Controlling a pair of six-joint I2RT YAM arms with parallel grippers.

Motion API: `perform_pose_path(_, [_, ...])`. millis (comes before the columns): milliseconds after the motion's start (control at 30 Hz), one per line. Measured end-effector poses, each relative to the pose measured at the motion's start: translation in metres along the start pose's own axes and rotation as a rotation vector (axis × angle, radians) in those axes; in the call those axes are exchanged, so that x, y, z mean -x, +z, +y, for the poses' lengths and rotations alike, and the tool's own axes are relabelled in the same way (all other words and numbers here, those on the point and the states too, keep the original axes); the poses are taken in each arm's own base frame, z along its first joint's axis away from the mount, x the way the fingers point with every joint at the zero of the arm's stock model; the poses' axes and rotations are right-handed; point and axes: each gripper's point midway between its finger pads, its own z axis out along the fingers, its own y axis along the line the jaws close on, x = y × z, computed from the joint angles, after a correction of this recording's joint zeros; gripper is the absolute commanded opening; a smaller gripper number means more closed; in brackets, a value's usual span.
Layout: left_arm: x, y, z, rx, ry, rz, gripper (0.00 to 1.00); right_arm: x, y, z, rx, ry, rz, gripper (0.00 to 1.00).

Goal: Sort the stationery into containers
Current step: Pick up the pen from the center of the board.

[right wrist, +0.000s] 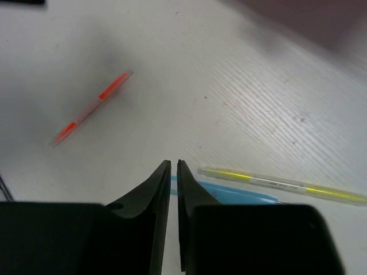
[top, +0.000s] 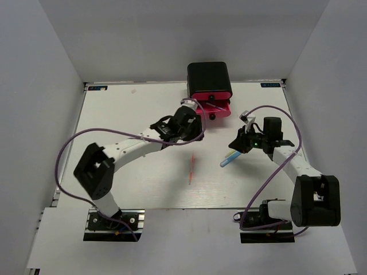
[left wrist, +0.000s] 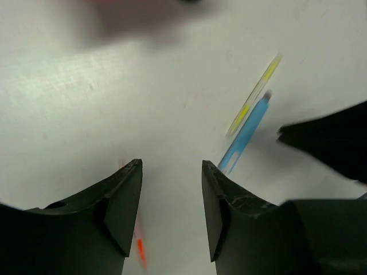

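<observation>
The containers (top: pixel 209 80) are a black box of pink drawers at the back of the table, with the lowest drawer (top: pixel 217 109) pulled out. My left gripper (top: pixel 193 128) (left wrist: pixel 171 166) hovers just in front of it, open and with nothing between its fingers. A red pen (top: pixel 192 169) (left wrist: pixel 139 252) (right wrist: pixel 92 109) lies mid-table. The light-blue marker (top: pixel 229 159) (left wrist: pixel 244 136) (right wrist: pixel 235 193) and a yellow pen (left wrist: pixel 256 94) (right wrist: pixel 281 184) lie side by side under my right gripper (top: pixel 237 144) (right wrist: pixel 174 163), which is shut on nothing, just above the marker.
White walls close in the table on three sides. The right arm (left wrist: pixel 332 143) shows as a dark shape at the right of the left wrist view. Purple cables (top: pixel 103 133) loop over both arms.
</observation>
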Motion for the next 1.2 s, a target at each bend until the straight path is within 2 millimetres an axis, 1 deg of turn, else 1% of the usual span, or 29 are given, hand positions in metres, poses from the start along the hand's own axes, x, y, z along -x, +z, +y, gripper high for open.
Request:
perform_pose_path(33, [-0.016, 0.008, 0.001, 0.008, 0.007, 0.067, 0.58, 0.003, 0.001, -0.004, -0.012, 0.007, 0.004, 0.25])
perform_pose_path(67, [-0.038, 0.017, 0.007, 0.026, 0.016, 0.152, 0.59, 0.006, 0.001, -0.007, -0.025, 0.012, 0.007, 0.35])
perform_pose_path(167, [-0.083, 0.020, 0.021, 0.073, 0.027, 0.322, 0.59, 0.012, -0.001, -0.014, -0.063, 0.014, 0.011, 0.40])
perform_pose_path(267, [-0.108, 0.023, 0.027, 0.118, 0.035, 0.442, 0.59, 0.012, -0.002, -0.019, -0.094, 0.014, 0.017, 0.42])
perform_pose_path(367, [-0.123, 0.025, 0.030, 0.163, 0.032, 0.506, 0.59, 0.011, -0.004, -0.020, -0.111, 0.017, 0.022, 0.42])
perform_pose_path(467, [-0.139, 0.020, 0.036, 0.204, 0.036, 0.562, 0.58, 0.013, -0.007, -0.020, -0.128, 0.013, 0.016, 0.42])
perform_pose_path(500, [-0.143, 0.019, 0.038, 0.217, 0.037, 0.576, 0.58, 0.013, -0.008, -0.020, -0.130, 0.014, 0.013, 0.42])
perform_pose_path(633, [-0.161, 0.019, 0.049, 0.281, 0.048, 0.629, 0.51, 0.011, -0.010, -0.017, -0.136, 0.018, 0.010, 0.42])
perform_pose_path(700, [-0.170, 0.020, 0.056, 0.314, 0.054, 0.650, 0.50, 0.009, -0.010, -0.018, -0.140, 0.023, 0.014, 0.45])
perform_pose_path(800, [-0.170, 0.020, 0.059, 0.343, 0.064, 0.644, 0.50, 0.008, -0.011, -0.018, -0.148, 0.031, 0.019, 0.67])
perform_pose_path(833, [-0.171, 0.020, 0.061, 0.361, 0.071, 0.643, 0.48, 0.008, -0.012, -0.019, -0.156, 0.029, 0.017, 0.90])
perform_pose_path(867, [-0.170, 0.022, 0.060, 0.366, 0.077, 0.640, 0.48, 0.008, -0.013, -0.018, -0.161, 0.035, 0.015, 0.90])
perform_pose_path(967, [-0.169, 0.023, 0.061, 0.396, 0.098, 0.631, 0.35, 0.009, -0.017, -0.022, -0.203, 0.017, -0.002, 0.90])
perform_pose_path(1000, [-0.169, 0.023, 0.062, 0.403, 0.102, 0.628, 0.24, 0.008, -0.019, -0.023, -0.224, 0.019, -0.007, 0.90])
perform_pose_path(1100, [-0.169, 0.022, 0.064, 0.415, 0.109, 0.624, 0.07, 0.006, -0.024, -0.028, -0.271, 0.031, -0.013, 0.90])
perform_pose_path(1200, [-0.168, 0.022, 0.063, 0.413, 0.108, 0.621, 0.00, 0.004, -0.024, -0.030, -0.282, 0.043, -0.008, 0.73])
